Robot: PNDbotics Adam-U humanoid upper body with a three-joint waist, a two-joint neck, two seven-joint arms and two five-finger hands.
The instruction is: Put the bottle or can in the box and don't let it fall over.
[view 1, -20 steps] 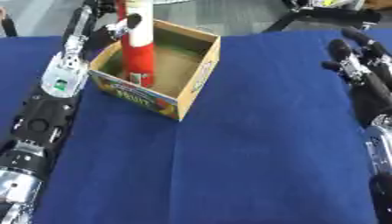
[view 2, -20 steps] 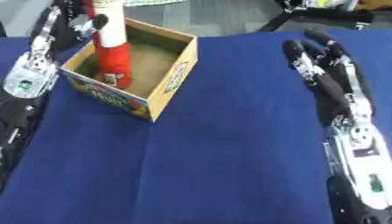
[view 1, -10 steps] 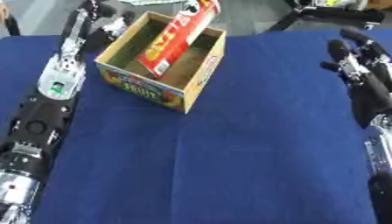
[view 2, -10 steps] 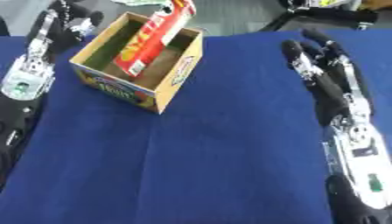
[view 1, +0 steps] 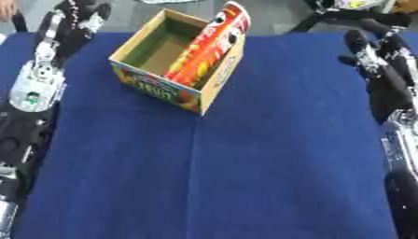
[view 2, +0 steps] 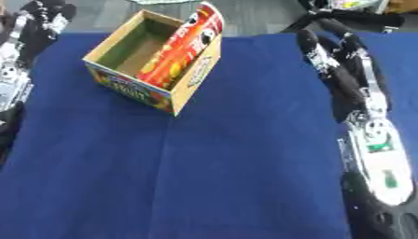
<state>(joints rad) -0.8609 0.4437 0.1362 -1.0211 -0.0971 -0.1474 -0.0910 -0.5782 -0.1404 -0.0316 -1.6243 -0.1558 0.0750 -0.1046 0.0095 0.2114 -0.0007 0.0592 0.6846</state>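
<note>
Cloth: a blue cloth (view 1: 245, 177) covers the table from the near edge to the far one; a faint crease runs up its middle toward the box.
Right arm: comes in from 4 o'clock in the right eye view, black with a silver section, lying along the cloth's right side.
Right hand (view 2: 339, 70): at 2 o'clock, fingers open and slightly bent, pointing away toward the far edge, holding nothing, well apart from the box.
Left arm: runs up the left edge from 8 o'clock, black and silver, beside the cloth.
Box (view 1: 155, 86): an open cardboard box with fruit print on its near side, at 11 o'clock on the cloth, turned askew so one corner points toward the near edge.
Can (view 1: 205, 49): a tall red tube with yellow print and a pale top, inside the box but tilted over, its foot down in the box and its upper part leaning on the right wall, the top sticking out past the rim toward 1 o'clock. Neither hand touches it.
Left hand (view 1: 72, 23): at 10 o'clock, left of the box and apart from it; whether its fingers are straight or curled cannot be told.
</note>
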